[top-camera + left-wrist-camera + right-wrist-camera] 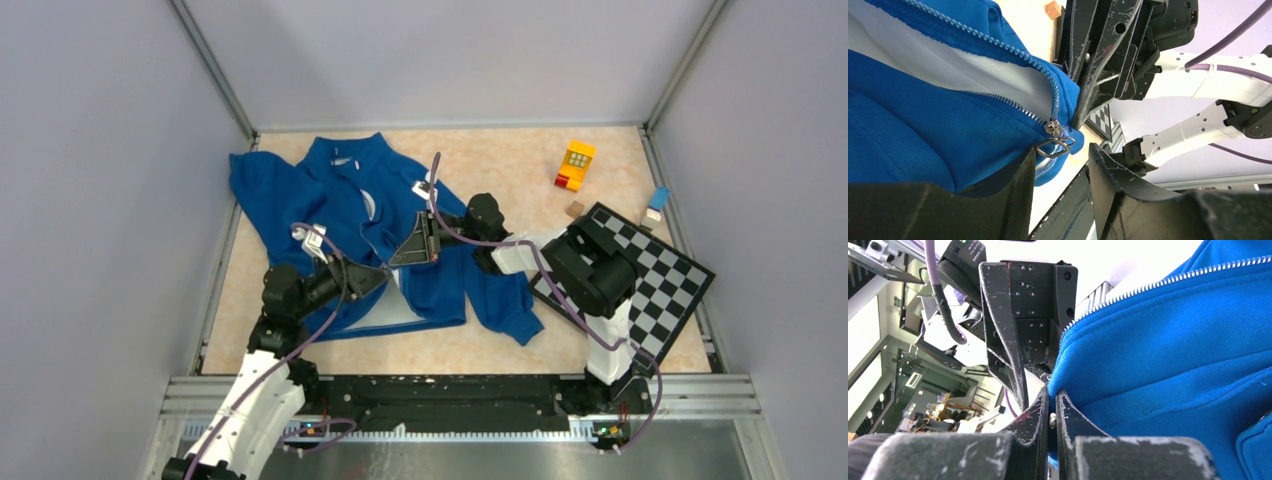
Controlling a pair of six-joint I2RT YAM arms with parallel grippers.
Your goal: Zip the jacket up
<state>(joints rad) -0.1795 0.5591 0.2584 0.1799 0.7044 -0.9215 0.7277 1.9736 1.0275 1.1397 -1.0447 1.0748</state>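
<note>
The blue jacket [340,200] lies spread on the table with its front open and the pale lining showing. My right gripper [408,252] is shut on the jacket's bottom corner beside the zipper [1052,392], with blue fabric pinched between its fingers. My left gripper [378,277] faces it from the left with its jaws apart [1062,152]. The silver zipper slider [1054,128] sits at the bottom of the teeth. Its ring pull [1052,148] hangs just at my left fingertips, touching the left finger's tip and not pinched.
A black-and-white chessboard [650,270] lies at the right under the right arm. A yellow toy block [577,163], a small brown cube [574,209] and a small blue object [657,203] sit at the back right. A metal rail [460,385] runs along the near edge.
</note>
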